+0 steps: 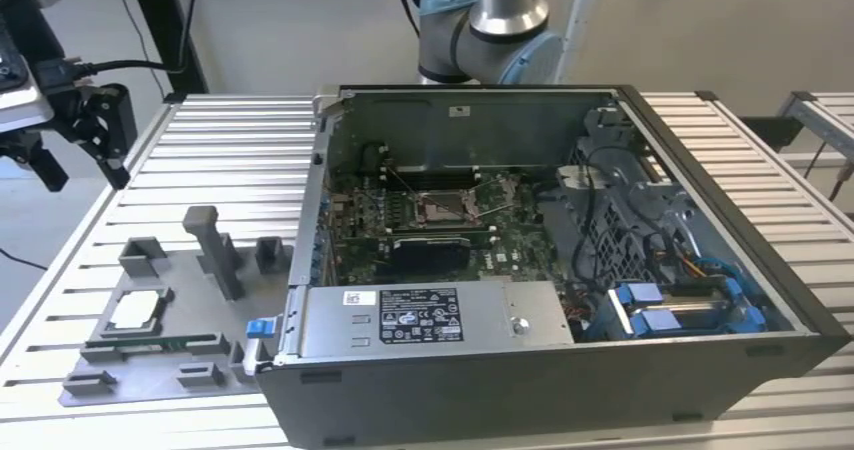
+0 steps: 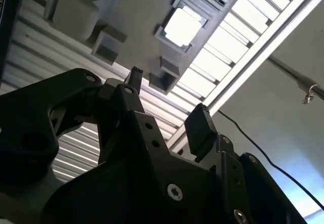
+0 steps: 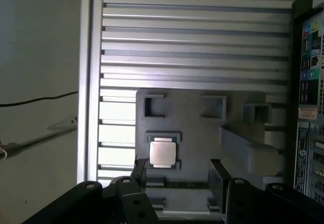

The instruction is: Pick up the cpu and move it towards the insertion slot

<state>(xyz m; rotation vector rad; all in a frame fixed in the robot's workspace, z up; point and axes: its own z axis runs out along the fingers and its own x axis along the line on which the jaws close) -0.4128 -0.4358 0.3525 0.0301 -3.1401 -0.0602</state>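
The cpu (image 1: 138, 311), a small square chip with a silver top, lies flat in a recess of the grey holder plate (image 1: 200, 370) at the exterior view's left. Both wrist views also show the cpu (image 2: 183, 26) (image 3: 163, 153) in its recess. My gripper (image 1: 83, 170) hangs open and empty above the table's far left corner, well apart from the chip. Its black fingers (image 3: 216, 178) stand apart in both wrist views, with nothing between them (image 2: 167, 102). The insertion slot (image 1: 445, 206), with its silver frame, sits on the green board inside the open computer case.
The open computer case (image 1: 561, 350) takes up the middle and right of the slatted metal table (image 1: 227, 160). The holder plate carries a tall grey post (image 1: 214, 250), small blocks and a thin green memory stick (image 1: 160, 343). The table's left edge is close to the gripper.
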